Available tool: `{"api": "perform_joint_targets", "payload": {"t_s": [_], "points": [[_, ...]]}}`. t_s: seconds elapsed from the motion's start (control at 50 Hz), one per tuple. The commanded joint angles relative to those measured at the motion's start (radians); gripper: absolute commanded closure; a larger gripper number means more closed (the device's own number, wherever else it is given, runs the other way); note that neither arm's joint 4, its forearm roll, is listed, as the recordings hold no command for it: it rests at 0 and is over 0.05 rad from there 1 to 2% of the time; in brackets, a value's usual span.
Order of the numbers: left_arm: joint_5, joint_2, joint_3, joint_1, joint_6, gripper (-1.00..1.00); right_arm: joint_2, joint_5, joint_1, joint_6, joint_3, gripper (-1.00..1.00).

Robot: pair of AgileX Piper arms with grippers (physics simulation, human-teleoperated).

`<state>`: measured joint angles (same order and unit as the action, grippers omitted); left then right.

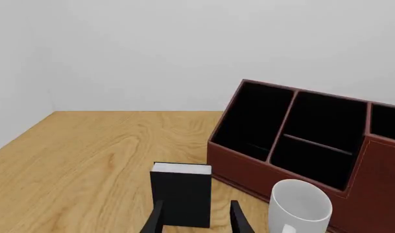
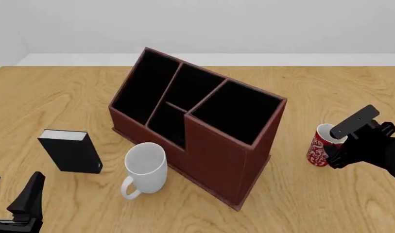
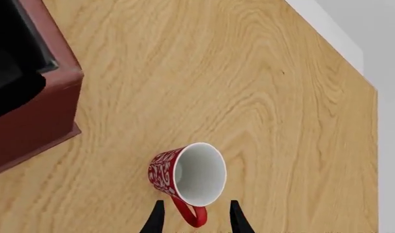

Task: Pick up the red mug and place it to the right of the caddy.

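**Right gripper at the mug handle: grasp assessment**

Nearest the right wrist camera are my own right fingertips (image 3: pixel 157 216), two dark prongs standing apart with a moderate gap. The red loop handle (image 3: pixel 189 215) of the red mug (image 3: pixel 184 174) lies in that gap. Neither prong visibly touches it, so I am not yet holding anything.

Position of the task object: the red mug stands upright on the table (image 3: pixel 249 87), directly ahead of my fingertips, rim open and white inside. The caddy (image 3: pixel 28 97) is well apart from it, off to one side of my fingers; in the front view the mug (image 2: pixel 320 148) already sits on the right side of the caddy (image 2: pixel 197 126), with my right gripper (image 2: pixel 343 150) against it.

Handling judgement:
- The mug looks rigid and glazed, so probably slippery under hard prongs.
- It appears small and light; a modest squeeze should carry it.
- A ceramic body would chip if dropped or knocked against the caddy wall.
- Best hold: the handle loop, pinched across its thickness. It may swing there.

My left gripper (image 1: pixel 197 218) rests low, prongs apart and empty, with a black box (image 1: pixel 181 194) just ahead of them and a white mug (image 1: pixel 300 206) off to one side.
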<state>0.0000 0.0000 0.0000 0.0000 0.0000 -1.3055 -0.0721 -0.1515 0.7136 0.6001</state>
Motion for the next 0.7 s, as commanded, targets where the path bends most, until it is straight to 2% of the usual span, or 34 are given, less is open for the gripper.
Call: {"api": "perform_joint_targets", "payload": {"t_s": [0.02, 0.7], "points": [[0.000, 0.000, 0.000, 0.000, 0.000, -1.00, -0.019, 0.017, -0.011, 0.006, -0.006, -1.00], [0.000, 0.000, 0.000, 0.000, 0.000, -1.00, -0.058, 0.023, -0.029, 0.010, -0.001, -1.00]]}}
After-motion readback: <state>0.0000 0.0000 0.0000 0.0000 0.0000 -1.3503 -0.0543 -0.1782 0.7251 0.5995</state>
